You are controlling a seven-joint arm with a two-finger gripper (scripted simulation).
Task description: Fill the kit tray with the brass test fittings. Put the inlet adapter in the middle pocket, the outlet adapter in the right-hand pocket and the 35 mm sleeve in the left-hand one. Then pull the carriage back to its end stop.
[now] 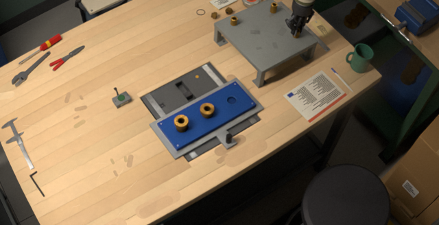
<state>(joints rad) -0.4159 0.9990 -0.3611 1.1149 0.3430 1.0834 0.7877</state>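
Two brass fittings sit in the blue kit tray (207,115): one (181,122) in the left-hand pocket and one (207,109) in the middle pocket, while the round right-hand pocket (232,99) is empty. The tray rides on a grey carriage with a small black handle (228,138) at its front edge. On the grey raised platform (265,36) behind it, my gripper (296,33) points down at the right side and is closing around a small brass fitting that its fingers mostly hide. Two more brass fittings (234,20) (273,7) stand on the platform's far side.
A printed sheet (315,94) lies right of the tray, with a green mug (360,57) beyond it near the bench edge. A toggle switch box (121,98) sits left of the carriage. Hand tools (41,58) lie at the far left, small parts behind the platform.
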